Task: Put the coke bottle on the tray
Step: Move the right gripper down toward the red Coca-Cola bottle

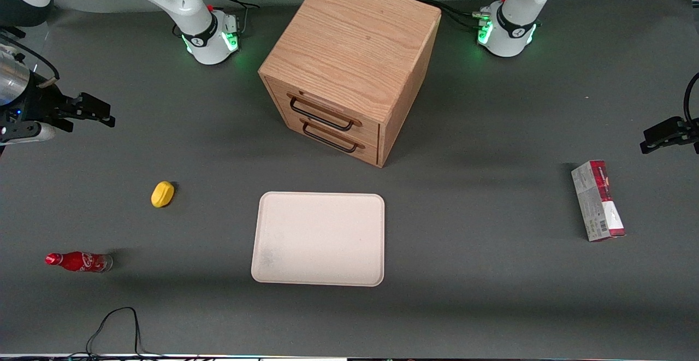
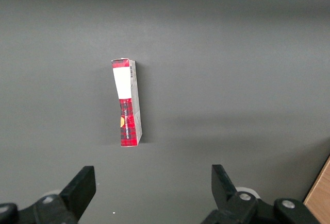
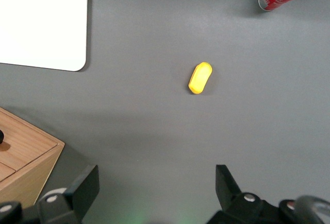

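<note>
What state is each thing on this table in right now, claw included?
coke bottle: lying on its side, capped, untouched
tray: flat, nothing on it
wooden drawer cabinet: both drawers shut
yellow object: resting on the table between claw and bottle
carton box: lying flat, toward the parked arm's end
claw: open, holding nothing, up above the table

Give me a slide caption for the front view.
Open pincer hovers high above the table; coke bottle lies on its side, apart from the empty tray.
</note>
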Available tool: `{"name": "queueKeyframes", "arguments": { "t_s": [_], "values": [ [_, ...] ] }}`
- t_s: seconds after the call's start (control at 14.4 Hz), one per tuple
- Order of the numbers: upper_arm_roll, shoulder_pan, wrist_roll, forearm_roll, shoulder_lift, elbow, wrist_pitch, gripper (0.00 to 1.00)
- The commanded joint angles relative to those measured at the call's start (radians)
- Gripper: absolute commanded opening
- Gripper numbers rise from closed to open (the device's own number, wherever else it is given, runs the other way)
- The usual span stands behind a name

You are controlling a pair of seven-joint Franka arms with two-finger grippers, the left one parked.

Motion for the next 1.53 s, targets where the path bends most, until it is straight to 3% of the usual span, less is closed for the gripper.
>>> {"name": "queueKeyframes", "arguments": {
  "t_s": [0.0,0.77,0.97,1.25,1.46],
  "values": [
    [-0.05,0.033,-0.01,0.007,0.027,0.067,-0.07,1.0],
    [-0.051,0.03,-0.016,-0.007,0.036,0.089,-0.078,1.0],
    [-0.055,-0.072,-0.054,-0.045,0.095,0.186,-0.077,1.0],
    [-0.123,-0.242,-0.398,-0.03,0.411,0.512,-0.109,1.0],
    [-0.11,-0.379,-0.518,0.088,0.693,0.844,-0.135,1.0]
  ]
}}
